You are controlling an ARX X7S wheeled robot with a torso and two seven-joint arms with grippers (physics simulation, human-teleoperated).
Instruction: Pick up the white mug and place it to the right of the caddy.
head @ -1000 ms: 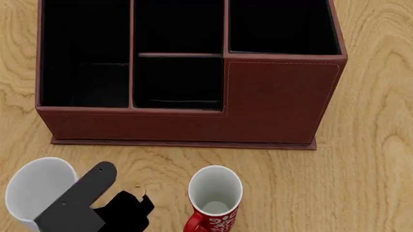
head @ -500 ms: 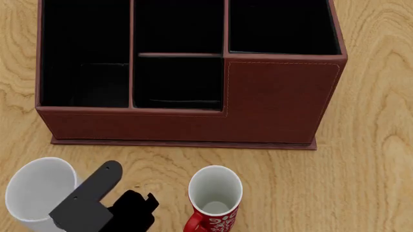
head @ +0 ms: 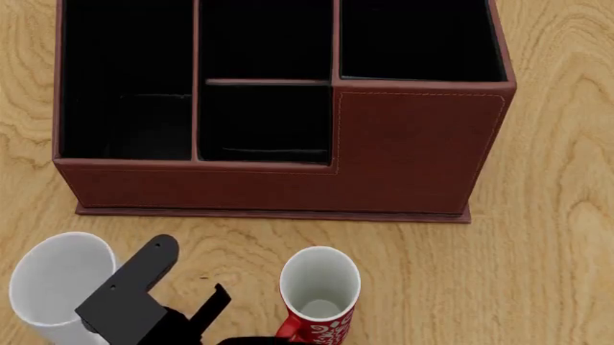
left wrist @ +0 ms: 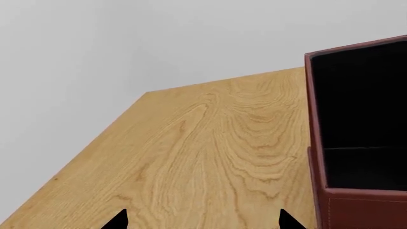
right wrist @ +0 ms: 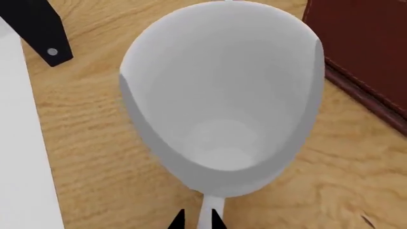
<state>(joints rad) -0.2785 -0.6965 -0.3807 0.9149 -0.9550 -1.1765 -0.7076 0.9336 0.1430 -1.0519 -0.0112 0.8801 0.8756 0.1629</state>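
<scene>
The white mug (head: 53,287) stood at the bench's (head: 537,273) near-left corner, in front of the caddy's (head: 413,154) left end and apart from it. In the right wrist view its smooth, glossy bowl (right wrist: 222,119) gaped open, and its loop handle (right wrist: 205,212) sat between the narrow jaws of the right gripper (right wrist: 197,220), which appeared to pinch it. Black arm links (head: 134,291) overlapped the mug's right flank in the head view. Just right of them stood the red floral mug (head: 320,287), between the white mug and the free bench to the right of the caddy. The left gripper (left wrist: 203,222) had its jaws wide over bare wood-grain. Since half a second earlier the black links had edged slightly away from the near edge and spread. The caddy was stitched reddish-brown leather-look, with black-lined compartments.
</scene>
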